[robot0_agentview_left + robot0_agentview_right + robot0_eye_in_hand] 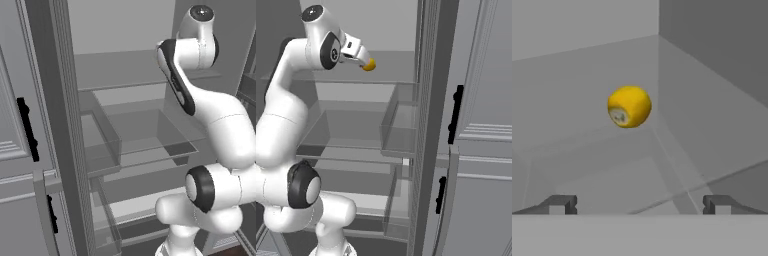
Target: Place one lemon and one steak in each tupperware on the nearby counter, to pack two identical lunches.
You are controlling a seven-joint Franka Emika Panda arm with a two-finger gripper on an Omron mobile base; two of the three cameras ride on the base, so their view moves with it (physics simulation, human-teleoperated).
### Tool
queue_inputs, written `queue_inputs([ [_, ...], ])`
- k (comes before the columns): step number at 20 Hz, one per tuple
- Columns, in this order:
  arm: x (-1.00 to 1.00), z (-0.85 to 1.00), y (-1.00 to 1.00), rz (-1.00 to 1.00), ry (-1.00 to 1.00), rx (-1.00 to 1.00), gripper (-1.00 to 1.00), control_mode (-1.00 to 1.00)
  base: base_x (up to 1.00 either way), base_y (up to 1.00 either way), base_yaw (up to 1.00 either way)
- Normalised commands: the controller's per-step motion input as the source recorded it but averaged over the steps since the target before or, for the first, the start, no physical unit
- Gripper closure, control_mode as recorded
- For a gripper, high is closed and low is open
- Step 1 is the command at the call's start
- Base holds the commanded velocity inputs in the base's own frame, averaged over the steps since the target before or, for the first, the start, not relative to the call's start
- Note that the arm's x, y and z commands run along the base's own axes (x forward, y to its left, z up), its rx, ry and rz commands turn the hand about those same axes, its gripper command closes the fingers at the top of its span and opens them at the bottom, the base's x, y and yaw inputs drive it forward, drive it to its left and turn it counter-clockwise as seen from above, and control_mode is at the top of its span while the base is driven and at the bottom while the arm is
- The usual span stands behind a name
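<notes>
Fridge shelf [587, 65]: lemon [629, 106] (stem-end lower-left)

lemon [629, 106] ahead on grey shelf [587, 165], hand [639, 205] spread wide, apart

- The white arm [220, 125] rises from its base low in the left base view, folds at a dark elbow joint, and climbs steeply upward.
- Its upper link bends over at the top, ending in a rounded wrist joint high up.
- In the right base view the arm [281, 115] curves up from the lower left, and the wrist turns so the hand reaches forward and slightly down.
- The gripper [639, 205] has its jaws spread wide, with nothing between them.
- In the hand view the two dark fingertips [562, 204] sit far apart, level with each other.
- The lemon [629, 106] lies ahead of the gripper, apart from both fingertips.
</notes>
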Motion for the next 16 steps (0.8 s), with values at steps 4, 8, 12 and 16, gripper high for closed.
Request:
queue_inputs([
  [4,1.00,-0.17,0.00,0.00,0.01,0.00,-1.00,-1.00,0.00,0.00,0.00],
  [8,0.89,-0.21,0.00,0.00,0.04,0.00,-1.00,-1.00,0.00,0.00,0.00],
  [12,0.78,-0.15,0.00,0.00,0.03,0.00,-1.00,-1.00,0.00,0.00,0.00],
  [16,0.65,-0.03,-0.01,0.00,0.03,0.00,-1.00,-1.00,0.00,0.00,0.00],
])
